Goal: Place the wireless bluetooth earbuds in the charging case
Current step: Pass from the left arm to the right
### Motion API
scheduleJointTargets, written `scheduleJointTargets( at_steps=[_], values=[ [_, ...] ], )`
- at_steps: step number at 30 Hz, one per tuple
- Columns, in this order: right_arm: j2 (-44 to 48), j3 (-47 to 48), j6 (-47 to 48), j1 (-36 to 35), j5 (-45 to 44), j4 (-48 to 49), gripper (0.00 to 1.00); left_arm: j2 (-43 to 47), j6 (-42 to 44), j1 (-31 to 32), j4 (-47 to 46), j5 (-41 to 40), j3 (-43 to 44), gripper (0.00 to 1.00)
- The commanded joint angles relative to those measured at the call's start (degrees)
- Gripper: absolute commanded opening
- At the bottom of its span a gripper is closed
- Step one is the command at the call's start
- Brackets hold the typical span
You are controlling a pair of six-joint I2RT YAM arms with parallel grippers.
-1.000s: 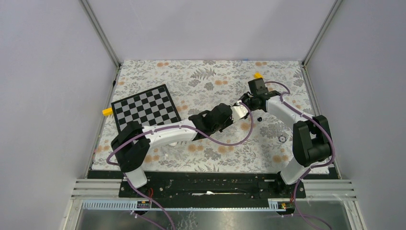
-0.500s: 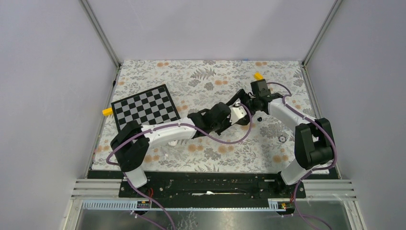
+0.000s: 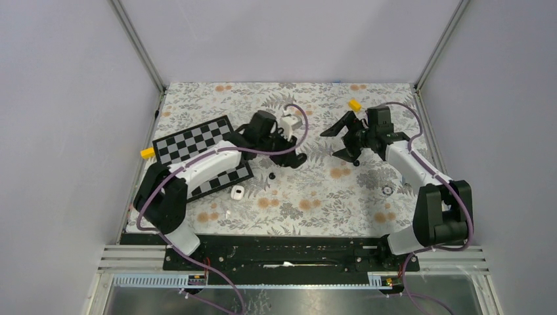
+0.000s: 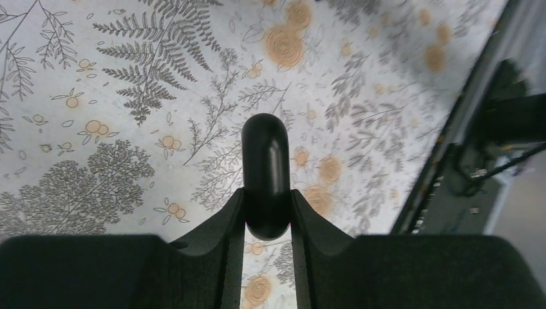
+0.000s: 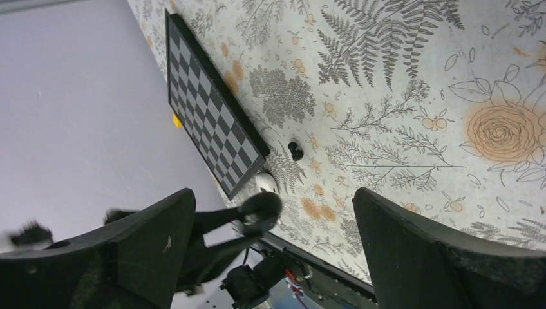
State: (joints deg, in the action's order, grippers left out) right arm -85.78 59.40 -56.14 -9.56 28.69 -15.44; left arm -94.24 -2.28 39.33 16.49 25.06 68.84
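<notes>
My left gripper (image 4: 267, 212) is shut on the black charging case (image 4: 266, 170), which shows edge-on as a rounded black bar between the fingers. From above, that gripper (image 3: 293, 159) hangs over the mat just right of the checkerboard. One small black earbud (image 3: 272, 176) lies on the mat below it and also shows in the right wrist view as a black earbud (image 5: 295, 150). Another black earbud (image 3: 355, 162) lies just under my right gripper (image 3: 339, 141), whose jaws stand wide open and empty. Through those open jaws (image 5: 273, 206) I see the held case (image 5: 259, 211).
A checkerboard (image 3: 197, 147) lies at the left with a yellow block (image 3: 147, 152) by its edge. A small white oval object (image 3: 237, 191) sits near the board's front corner. Another yellow block (image 3: 355, 104) is at the back right, and a small ring (image 3: 387, 190) lies right of centre.
The left arm turned its gripper almost on the spot, keeping the case. The right gripper opened wide and drew back to the right.
</notes>
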Motion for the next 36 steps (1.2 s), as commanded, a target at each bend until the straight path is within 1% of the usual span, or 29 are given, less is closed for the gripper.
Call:
scheduleJointTargets(
  at_steps=[1,3,6,8,9,10,11,13,14,15,16,18,19,21,29,32,33,36],
  values=[
    [5.47,-5.92,3.67,0.41,3.26,13.0,0.99,4.25,-13.03,-6.54,-11.66,17.22,-3.23,0.0],
    [7.88,-9.21,4.4,0.4,5.26,21.62,0.98,4.97,-21.11,-10.47,-21.93,22.44,-7.23,0.0],
    [12.12,-15.35,2.83,0.31,4.38,33.37,0.94,4.5,-35.54,-15.09,-38.54,28.43,-11.95,0.0],
    [15.36,-21.63,-0.74,0.33,3.06,45.58,0.91,3.34,-43.29,-16.63,-47.32,29.76,-14.0,0.0],
    [16.83,-24.45,-2.96,0.3,2.44,52.32,0.9,2.72,-45.66,-17.02,-49.63,29.65,-14.54,0.0],
    [17.09,-26.39,-4.58,0.22,1.98,56.74,0.86,1.99,-47.7,-17.28,-51.81,29.46,-15.17,0.0],
    [16.65,-27.52,-6.12,-0.52,1.36,59.99,0.81,1.17,-49.92,-17.39,-54.13,29.5,-15.6,0.0],
    [14.45,-28.45,-7.26,-2.92,1.2,65.9,0.77,-0.58,-56.34,-17.44,-61.62,30.27,-16.68,0.0],
    [13.22,-28.52,-7.65,-4.29,0.98,68.42,0.77,-1.54,-60.41,-17.45,-68.16,30.6,-17.29,0.0],
    [11.88,-28.88,-8.24,-5.72,0.63,71.56,0.78,-2.47,-64.12,-17.52,-71.0,30.65,-17.84,0.0],
    [10.5,-29.36,-9.34,-7.18,0.16,77.32,0.78,-3.19,-67.81,-17.6,-76.69,30.21,-18.47,0.0],
    [7.99,-30.23,-10.26,-9.42,-0.1,85.42,0.81,-4.15,-72.52,-17.71,-82.3,29.32,-19.39,0.0],
    [6.99,-30.79,-10.85,-10.01,-0.57,91.41,0.81,-4.27,-73.72,-17.71,-83.79,28.99,-19.64,0.0],
    [5.11,-31.06,-11.69,-10.53,-1.66,96.28,0.82,-4.04,-75.02,-17.71,-85.39,28.32,-20.11,0.0],
    [-0.93,-24.99,-11.53,-13.12,2.21,95.4,0.83,-3.2,-75.61,-17.71,-84.87,28.49,-19.32,0.0],
    [-2.4,-24.57,-11.98,-13.61,1.68,97.25,0.83,-3.15,-75.67,-17.71,-84.8,28.38,-19.48,0.0],
    [-2.83,-24.29,-12.27,-13.64,1.79,97.86,0.82,-3.15,-75.72,-17.73,-84.78,28.4,-19.57,0.0],
    [-4.71,-22.22,-13.22,-13.85,4.08,98.46,0.74,-2.95,-75.63,-17.71,-84.78,28.31,-19.71,0.0]
  ],
)
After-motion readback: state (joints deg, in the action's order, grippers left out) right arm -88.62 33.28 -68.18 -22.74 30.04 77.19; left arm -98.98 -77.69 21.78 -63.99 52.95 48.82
